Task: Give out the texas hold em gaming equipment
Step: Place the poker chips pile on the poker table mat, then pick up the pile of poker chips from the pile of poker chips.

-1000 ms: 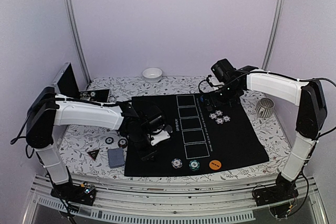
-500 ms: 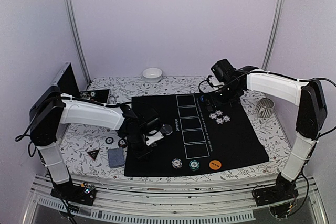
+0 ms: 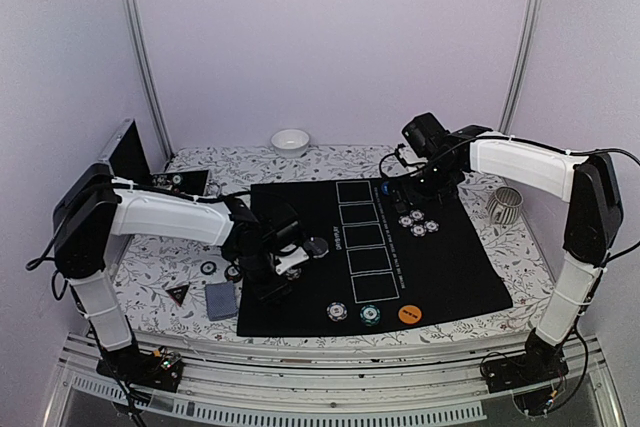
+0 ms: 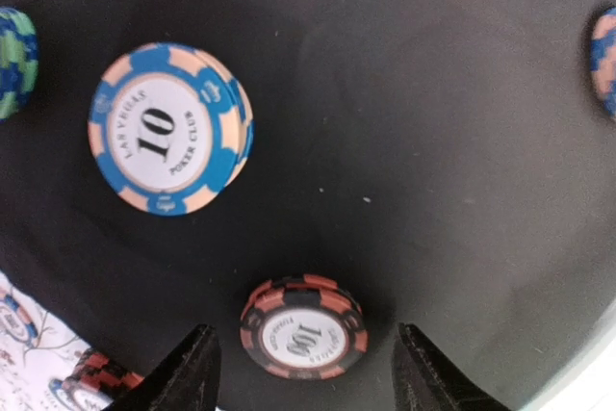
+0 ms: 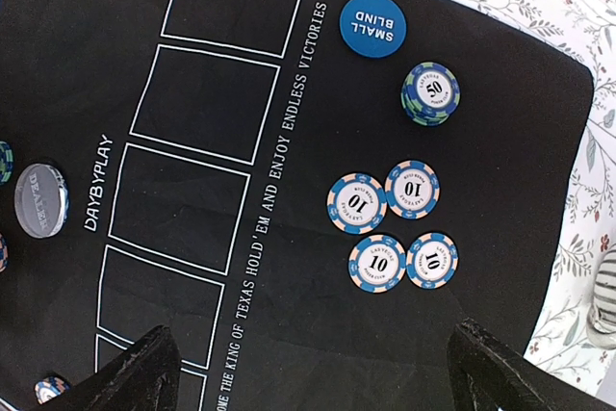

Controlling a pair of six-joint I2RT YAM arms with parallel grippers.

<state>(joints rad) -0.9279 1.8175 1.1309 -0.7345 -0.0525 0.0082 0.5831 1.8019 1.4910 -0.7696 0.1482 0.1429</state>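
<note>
In the left wrist view a red-black chip (image 4: 303, 329) marked 100 lies flat on the black mat (image 4: 433, 141). It sits between my left gripper's (image 4: 306, 358) open fingers, with a gap on each side. A blue chip (image 4: 168, 129) marked 10 lies farther on. In the top view the left gripper (image 3: 285, 263) hovers low over the mat's left part. My right gripper (image 5: 322, 372) is open above four blue chips (image 5: 393, 225), a green chip stack (image 5: 430, 93) and the blue small-blind button (image 5: 372, 24). Nothing is between its fingers.
A silver dealer disc (image 3: 318, 247) lies by the left gripper. Two chips (image 3: 354, 314) and an orange button (image 3: 408, 314) sit at the mat's near edge. Left of the mat are a card deck (image 3: 220, 299), a triangle marker (image 3: 177, 294) and chips (image 3: 221, 270). A case (image 3: 125, 152), bowl (image 3: 290, 141) and cup (image 3: 505, 205) stand around the mat.
My left gripper's jaws have spread apart, and the red-black chip now lies free on the mat. The left wrist has shifted slightly left. The right arm has not moved.
</note>
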